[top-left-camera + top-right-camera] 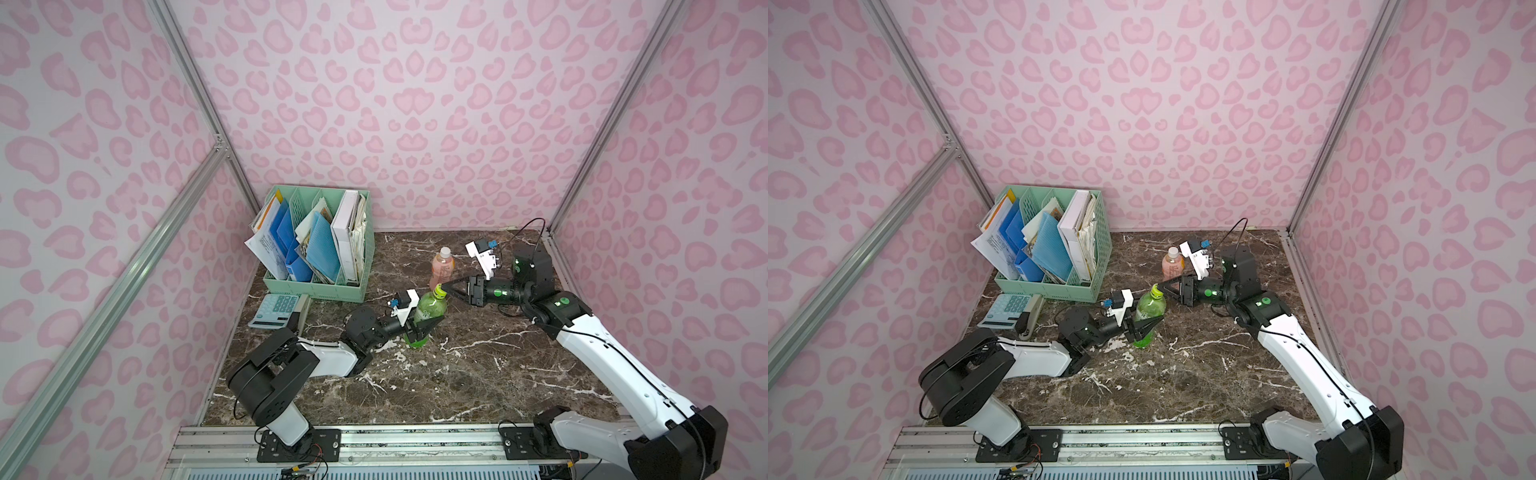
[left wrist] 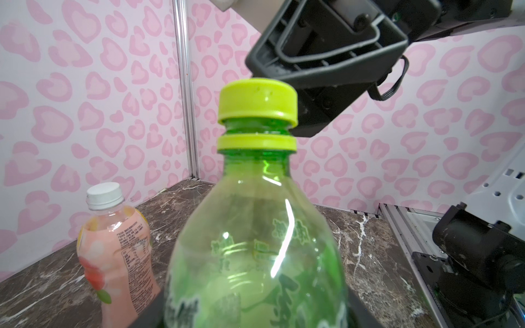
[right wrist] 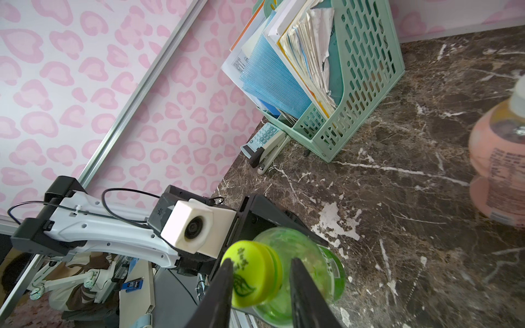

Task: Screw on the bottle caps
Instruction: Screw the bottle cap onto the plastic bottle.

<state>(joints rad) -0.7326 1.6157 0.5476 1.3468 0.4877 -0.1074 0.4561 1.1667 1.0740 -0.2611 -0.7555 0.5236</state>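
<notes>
Cap-tightening step: left end effector (image 1: 432, 323) clamps the green bottle (image 1: 430, 307); right end effector (image 1: 444, 287) straddles its part-seated yellow-green cap (image 2: 257, 102), grip indeterminate; next move requires clamping and rotating.

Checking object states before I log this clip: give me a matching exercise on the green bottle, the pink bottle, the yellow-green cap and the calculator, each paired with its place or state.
Things:
1. green bottle
2. pink bottle
3. yellow-green cap
4. calculator

Places or states:
A. lies beside the mint file organizer
B. sits on a bottle neck, with the right hand astride it
C. clamped by the left hand
D. stands free, wearing a white cap

Pairs: 1-C, 2-D, 3-B, 4-A.
</notes>
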